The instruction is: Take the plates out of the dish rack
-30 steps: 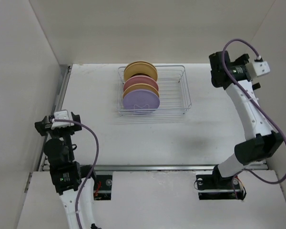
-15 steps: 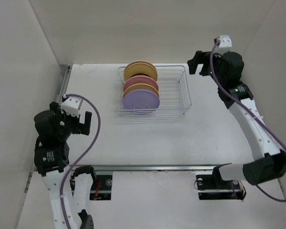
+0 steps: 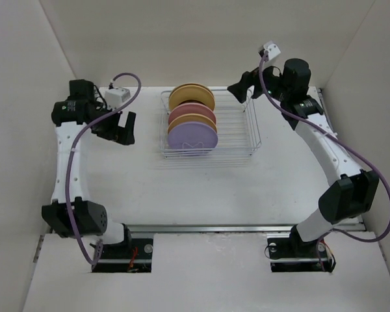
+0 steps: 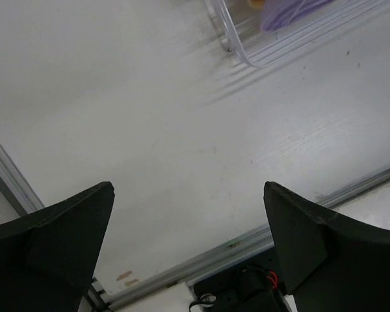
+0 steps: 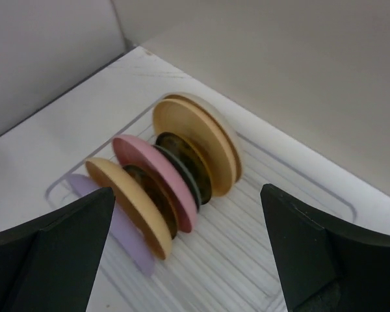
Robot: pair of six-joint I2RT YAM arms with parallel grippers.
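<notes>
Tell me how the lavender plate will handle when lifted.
The lavender plate looks rigid and smooth, so probably slippery at its thin rim. Standing on edge in the dish rack, it may roll or tip once lifted clear.

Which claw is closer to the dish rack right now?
Right. The right claw hangs open above the dish rack's far right corner. The left claw, also open, is off the rack's left side, with a gap between.

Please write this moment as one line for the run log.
left gripper: open, left of dish rack | right gripper: open, near rack's far right corner | plates: upright in rack, none held
</notes>
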